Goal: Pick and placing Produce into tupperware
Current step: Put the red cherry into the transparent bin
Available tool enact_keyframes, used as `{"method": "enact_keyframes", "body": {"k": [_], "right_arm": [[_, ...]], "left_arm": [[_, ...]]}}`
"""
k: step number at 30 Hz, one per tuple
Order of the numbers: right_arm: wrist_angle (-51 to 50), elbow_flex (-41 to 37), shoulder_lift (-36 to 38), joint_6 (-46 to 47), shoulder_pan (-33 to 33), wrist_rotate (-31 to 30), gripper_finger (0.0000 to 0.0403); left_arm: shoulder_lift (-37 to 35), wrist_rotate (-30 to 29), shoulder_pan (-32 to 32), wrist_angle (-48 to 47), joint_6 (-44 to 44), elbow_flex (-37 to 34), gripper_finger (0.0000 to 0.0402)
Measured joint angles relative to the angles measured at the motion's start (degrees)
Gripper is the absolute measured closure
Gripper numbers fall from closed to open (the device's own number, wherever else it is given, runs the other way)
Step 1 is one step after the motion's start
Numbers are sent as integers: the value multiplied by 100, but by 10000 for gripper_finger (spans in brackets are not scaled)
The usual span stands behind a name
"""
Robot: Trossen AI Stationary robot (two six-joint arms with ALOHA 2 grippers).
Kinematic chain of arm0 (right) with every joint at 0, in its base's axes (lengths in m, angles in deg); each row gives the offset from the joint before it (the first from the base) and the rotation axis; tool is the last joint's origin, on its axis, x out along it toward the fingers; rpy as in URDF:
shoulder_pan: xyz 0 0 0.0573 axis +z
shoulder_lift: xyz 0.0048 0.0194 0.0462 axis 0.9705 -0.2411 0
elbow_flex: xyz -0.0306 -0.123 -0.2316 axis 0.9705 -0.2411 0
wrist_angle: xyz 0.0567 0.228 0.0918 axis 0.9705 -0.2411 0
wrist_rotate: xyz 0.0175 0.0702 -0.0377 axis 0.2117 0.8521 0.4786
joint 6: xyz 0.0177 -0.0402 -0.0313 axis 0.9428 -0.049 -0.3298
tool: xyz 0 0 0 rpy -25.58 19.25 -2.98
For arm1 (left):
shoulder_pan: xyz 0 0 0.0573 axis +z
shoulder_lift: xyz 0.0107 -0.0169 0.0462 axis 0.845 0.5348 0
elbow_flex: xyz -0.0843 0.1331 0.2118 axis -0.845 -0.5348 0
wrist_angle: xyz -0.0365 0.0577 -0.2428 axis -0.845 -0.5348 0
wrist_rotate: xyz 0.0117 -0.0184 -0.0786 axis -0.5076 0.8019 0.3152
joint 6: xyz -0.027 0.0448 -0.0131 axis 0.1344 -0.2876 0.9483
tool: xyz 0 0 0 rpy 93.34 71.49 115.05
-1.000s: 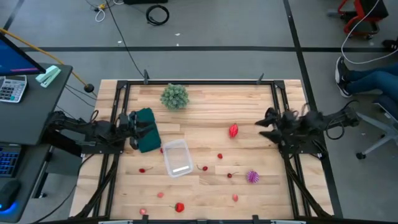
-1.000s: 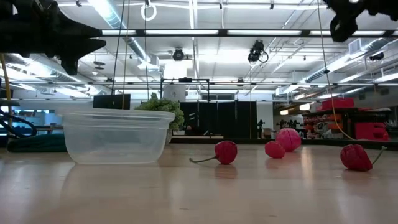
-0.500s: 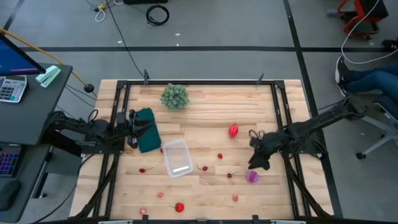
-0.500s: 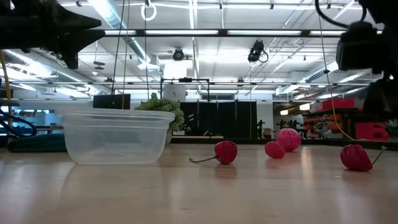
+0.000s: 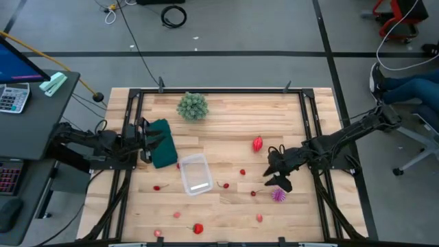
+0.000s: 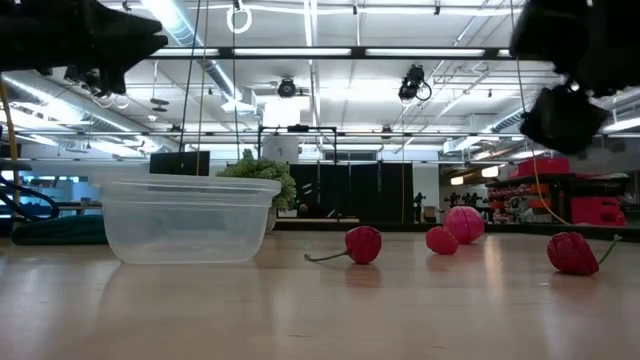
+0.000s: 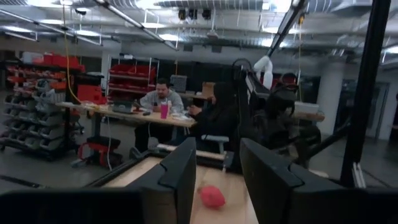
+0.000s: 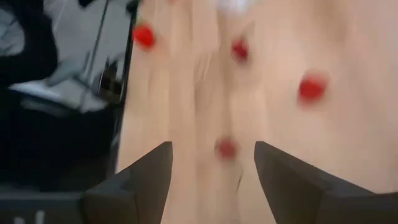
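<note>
Right pincer (image 5: 273, 173) hovering over the right half of the wooden counter (image 5: 226, 130), fingers spread wide with nothing between them, just beside the spiky purple piece (image 5: 278, 195) and near a small stemmed red piece (image 5: 253, 193). In the right wrist view, two dark fingers (image 8: 148, 174) standing well apart, framing a blurred small red piece (image 8: 226, 148) on the planks below.

Left pincer (image 5: 143, 134) waiting at the left edge of the counter, hanging over the dark green flat piece (image 5: 162, 143); in the left wrist view, its fingers (image 7: 184, 167) sitting narrowly apart, gripping nothing, with a red fruit (image 7: 212, 196) lying on the counter beyond them.

Clear tupperware (image 5: 195, 173) sitting left of centre, just right of the green piece, holding no produce; in the low view showing as a see-through tub (image 6: 188, 218) at left.

Produce lying scattered and loose on the counter: larger red fruit (image 5: 257, 143) right of centre toward the far side, a small red piece (image 5: 242, 172) between tupperware and right pincer, a stemmed pink piece (image 5: 225, 184) just right of the tupperware, a red piece (image 5: 157, 187) to its near left, and a red fruit (image 5: 198, 228) close to the near edge.

Bushy pale-green plant (image 5: 193, 106) standing at the far edge.

Person (image 7: 161, 99) sitting at a desk in the room beyond.
</note>
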Motion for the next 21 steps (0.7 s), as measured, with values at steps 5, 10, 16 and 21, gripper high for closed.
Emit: {"method": "enact_keyframes", "body": {"k": [5,10,16,21], "right_arm": [[4,313,-75,-523,-7,-711,167],[-9,345,-265,-1614,0,-639,167],[-26,345,-532,-2911,39,-627,167],[-292,343,-803,-2139,277,-328,163]], "left_arm": [[4,2,0,-182,409,7,267],[6,2,0,-572,1101,16,267],[7,2,0,-836,1241,18,271],[4,2,0,-843,1205,22,278]]}}
